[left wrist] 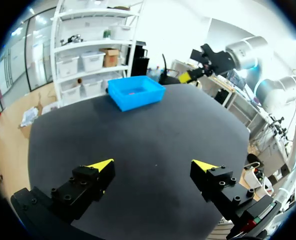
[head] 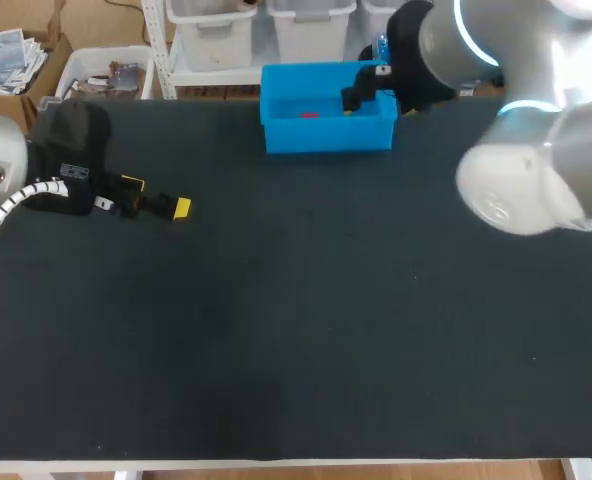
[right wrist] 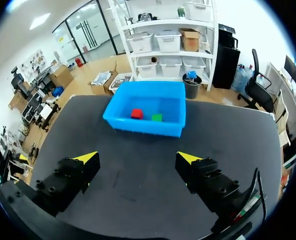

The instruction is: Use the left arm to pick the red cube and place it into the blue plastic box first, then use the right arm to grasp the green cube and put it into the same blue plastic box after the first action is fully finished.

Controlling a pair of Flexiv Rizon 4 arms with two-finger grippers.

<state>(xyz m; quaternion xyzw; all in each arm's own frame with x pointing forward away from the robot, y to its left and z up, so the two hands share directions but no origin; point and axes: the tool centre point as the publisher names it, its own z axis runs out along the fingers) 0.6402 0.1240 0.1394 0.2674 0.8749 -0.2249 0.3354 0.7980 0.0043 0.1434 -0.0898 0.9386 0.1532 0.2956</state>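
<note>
Right gripper [right wrist: 138,157] has its 2 fingers spread wide, holding nothing. Ahead of it the blue plastic box [right wrist: 144,127] holds the red cube [right wrist: 136,113] and green cube [right wrist: 157,117] side by side. Left gripper [left wrist: 153,165] is equally wide and empty, well apart from the box

The bench [head: 296,330] is broad and flat, its top a dark, nearly black matte surface flecked with a few fine pale specks. It runs out beneath and well ahead of the left tool [left wrist: 153,165], and likewise ahead of the right tool [right wrist: 137,157]. Behind both tools, along the bench's near edge, lies a thin pale strip [head: 276,463], perhaps a light frame. Light falls softly and evenly across the top.
</note>
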